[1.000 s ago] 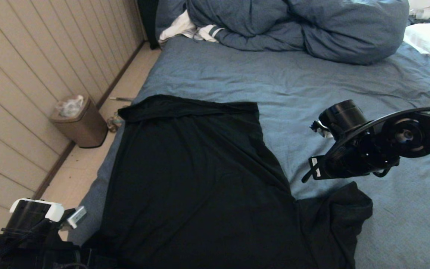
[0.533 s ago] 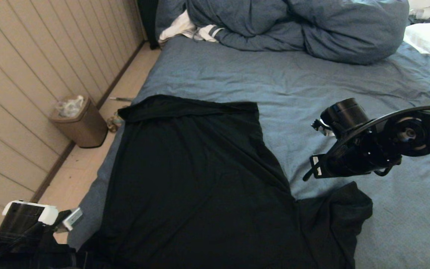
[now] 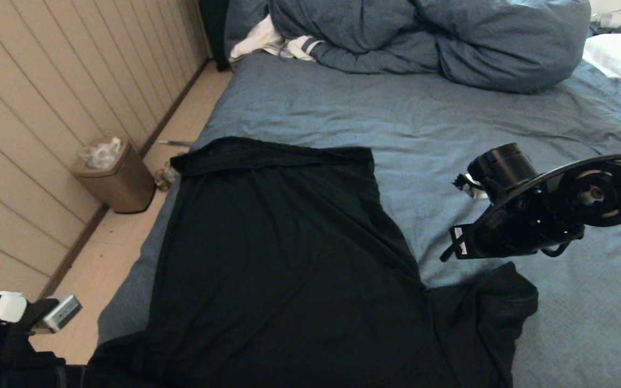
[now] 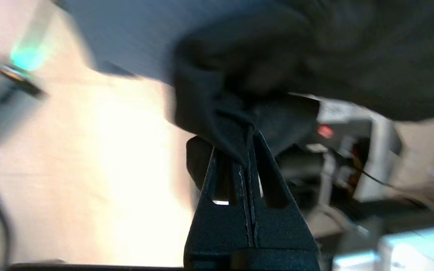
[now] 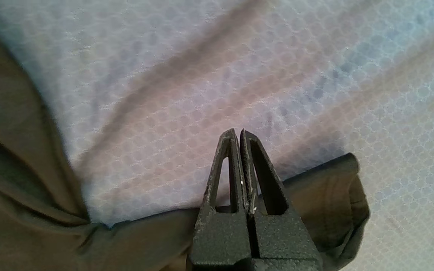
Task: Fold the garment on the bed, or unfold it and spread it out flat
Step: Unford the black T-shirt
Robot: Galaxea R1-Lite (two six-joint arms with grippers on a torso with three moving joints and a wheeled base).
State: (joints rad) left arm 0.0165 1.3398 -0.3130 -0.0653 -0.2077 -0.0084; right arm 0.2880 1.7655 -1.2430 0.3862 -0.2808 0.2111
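**Left gripper pinching shirt corner at bed edge**

The garment (image 3: 283,258), a black T-shirt showing its plain side, is lying mostly flat on the near left part of the bed (image 3: 450,124). Its far edge is carrying a narrow folded band, and 1 sleeve (image 3: 483,307) is lying bunched on the sheet at the right.

The left gripper (image 4: 250,131) is sitting at the near left corner of the bed, off the mattress edge and over the floor. Its fingers (image 4: 268,165) are pressed together and pinching a fold of the black fabric, which is hanging in a small bunch from the tips.

The right gripper (image 5: 238,133) is hovering above the sheet just beyond the bunched sleeve, with its fingers pressed together on nothing.

A bunched blue-grey duvet (image 3: 440,37) is occupying the far end of the bed, with a white striped cloth (image 3: 278,43) beside it. A small brown bin (image 3: 114,175) is standing on the floor against the panelled wall.
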